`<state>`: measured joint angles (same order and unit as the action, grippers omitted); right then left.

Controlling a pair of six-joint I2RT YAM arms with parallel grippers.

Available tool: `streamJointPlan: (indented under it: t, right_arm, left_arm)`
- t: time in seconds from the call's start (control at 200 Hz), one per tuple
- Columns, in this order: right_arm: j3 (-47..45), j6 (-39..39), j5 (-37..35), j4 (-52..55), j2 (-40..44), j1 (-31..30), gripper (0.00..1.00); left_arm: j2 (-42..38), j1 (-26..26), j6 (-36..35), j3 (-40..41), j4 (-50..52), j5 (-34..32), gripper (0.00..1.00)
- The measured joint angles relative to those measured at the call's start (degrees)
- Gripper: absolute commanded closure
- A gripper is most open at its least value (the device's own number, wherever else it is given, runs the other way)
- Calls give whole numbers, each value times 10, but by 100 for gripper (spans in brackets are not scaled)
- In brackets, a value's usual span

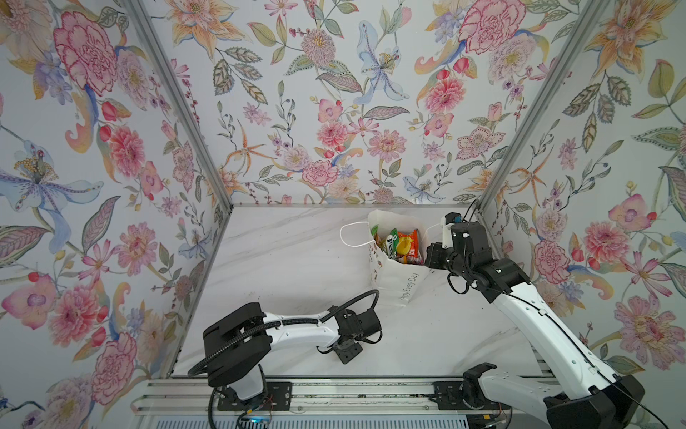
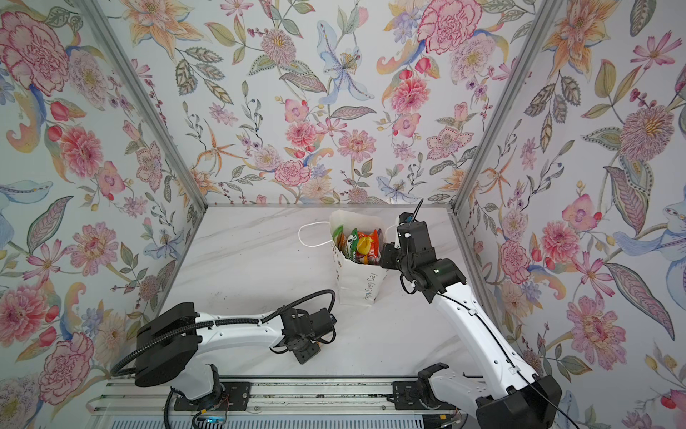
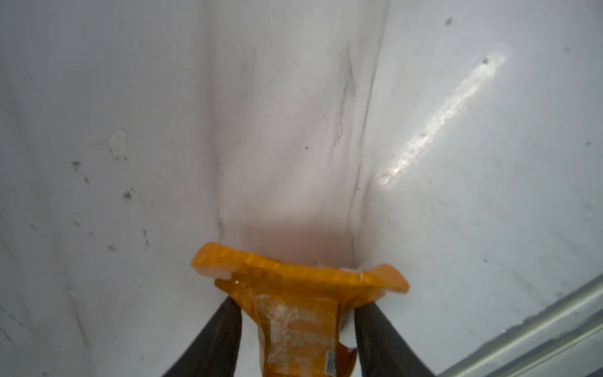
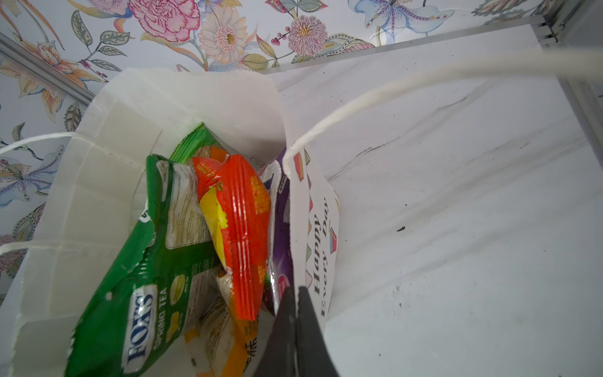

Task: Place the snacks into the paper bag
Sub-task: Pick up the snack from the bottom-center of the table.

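Orange-wrapped pack point(image 3: 295, 313) btwn closing left fingers point(image 3: 218, 339), low near desk point(image 1: 297, 260) at 6 o'clock; paper bag point(image 1: 389, 286) w/ other snacks point(image 1: 402, 245) stands ~1 o'clock from it, right fingers point(image 4: 287, 329) pinching its rim, so left arm carries.

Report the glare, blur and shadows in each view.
Left wrist view: a bright glare streak lies on the table, and the orange packet near the lens looks soft. Right wrist view: the cord handle of the paper bag blurs close to the lens, while the print on the snacks reads clearly. Both top views: even light, faint shadows.
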<state>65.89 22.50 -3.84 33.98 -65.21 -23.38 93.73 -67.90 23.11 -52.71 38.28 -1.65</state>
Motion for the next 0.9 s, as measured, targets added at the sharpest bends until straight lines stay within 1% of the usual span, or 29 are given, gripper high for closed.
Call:
streamJointPlan:
  t: [0.08,0.27,0.485,0.766,0.901]
  right_arm:
    - [0,0,2,0,0,0,100]
    - [0,0,2,0,0,0,100]
    - [0,0,2,0,0,0,100]
    - [0,0,2,0,0,0,100]
    - [0,0,2,0,0,0,100]
  left_arm:
    - [0,0,4,1,0,0,64]
    - [-8,0,11,10,-7,0,74]
    - [-31,0,14,25,-11,0,79]
    - [-107,0,13,26,-21,-3,83]
    - [-153,0,13,15,-21,-15,84]
